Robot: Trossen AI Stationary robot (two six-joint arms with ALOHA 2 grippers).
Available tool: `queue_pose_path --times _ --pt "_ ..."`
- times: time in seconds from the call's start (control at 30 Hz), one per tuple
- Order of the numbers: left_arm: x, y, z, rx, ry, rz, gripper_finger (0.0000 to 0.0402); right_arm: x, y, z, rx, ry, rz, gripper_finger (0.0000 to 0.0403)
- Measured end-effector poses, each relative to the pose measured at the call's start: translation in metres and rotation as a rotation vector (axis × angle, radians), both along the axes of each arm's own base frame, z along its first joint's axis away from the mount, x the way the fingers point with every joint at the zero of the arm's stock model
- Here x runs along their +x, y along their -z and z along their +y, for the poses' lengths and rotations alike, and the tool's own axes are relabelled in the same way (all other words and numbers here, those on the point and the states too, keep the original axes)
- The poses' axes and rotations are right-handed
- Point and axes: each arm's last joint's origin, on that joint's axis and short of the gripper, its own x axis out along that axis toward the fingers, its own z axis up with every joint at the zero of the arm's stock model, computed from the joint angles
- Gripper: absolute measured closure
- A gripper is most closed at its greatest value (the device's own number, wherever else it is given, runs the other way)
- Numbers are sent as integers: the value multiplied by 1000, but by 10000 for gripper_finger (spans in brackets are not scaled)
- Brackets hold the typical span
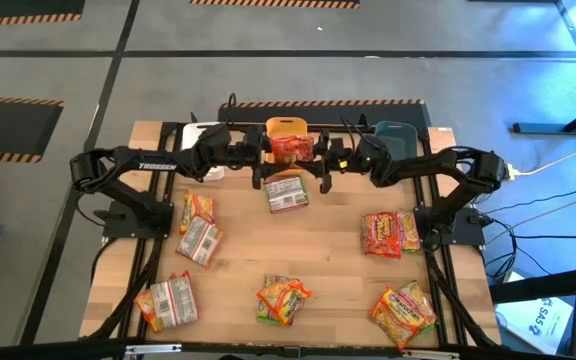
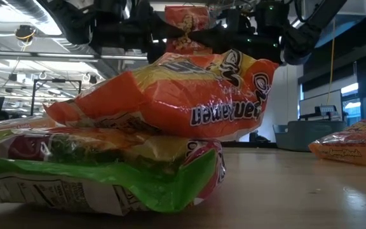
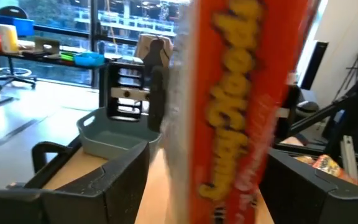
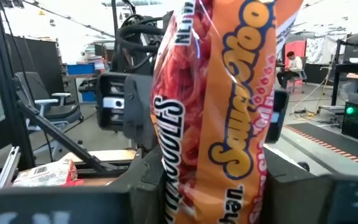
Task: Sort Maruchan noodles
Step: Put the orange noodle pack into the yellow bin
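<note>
Both grippers meeting just in front of orange bin [image 1: 286, 126]. Right gripper [image 4: 213, 186] clamping red-orange noodle packet [image 1: 291, 149] upright, lifted off table [image 1: 318, 245]. Left gripper [image 3: 204, 180] standing wide, fingers flanking same packet. Other packets [image 1: 284, 298] lying scattered, farther from bin.

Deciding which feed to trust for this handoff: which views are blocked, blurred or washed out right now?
Low view: a stack of packets right at the lens blocks most of the table. Left wrist view: the red packet is smeared and out of focus, bright windows behind it. Right wrist view: the same packet fills the frame but its print reads sharply. High view: evenly lit, unobstructed.
</note>
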Motion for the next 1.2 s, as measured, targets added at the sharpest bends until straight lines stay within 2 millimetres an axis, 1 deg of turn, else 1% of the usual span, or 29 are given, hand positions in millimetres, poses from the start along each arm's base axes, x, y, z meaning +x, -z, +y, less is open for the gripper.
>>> queue_pose_path --times 0.07,0.2,0.37,0.57,0.67,0.77,0.87,0.97,1.03,1.1,1.2 --pt "0 -4 0 7 0 -34 147 0 0 0 2 0 6 285" --pt "-1 -10 -1 32 15 -90 190 0 2 0 7 0 21 285" --pt "-1 -9 -1 33 21 -78 238 1 2 0 9 -2 24 285" --pt "-1 -8 0 37 19 -74 280 0 2 0 16 4 23 283" --pt "-1 -8 0 34 19 -71 288 0 2 0 8 -2 24 264" --pt "-2 -7 2 25 21 -58 289 0 2 0 5 -22 26 227" --pt "-4 -6 6 9 56 -52 289 -4 -5 2 3 -38 27 188" --pt "-11 -10 12 -9 66 -42 289 -12 -14 3 19 -35 89 158" --pt "-13 -13 18 -33 48 12 289 -20 -19 4 20 -24 155 144" --pt "-12 -19 25 -40 38 105 289 -29 -21 4 8 -4 236 135" --pt "-11 -28 36 -60 -15 325 289 -38 -17 8 -2 27 367 129"
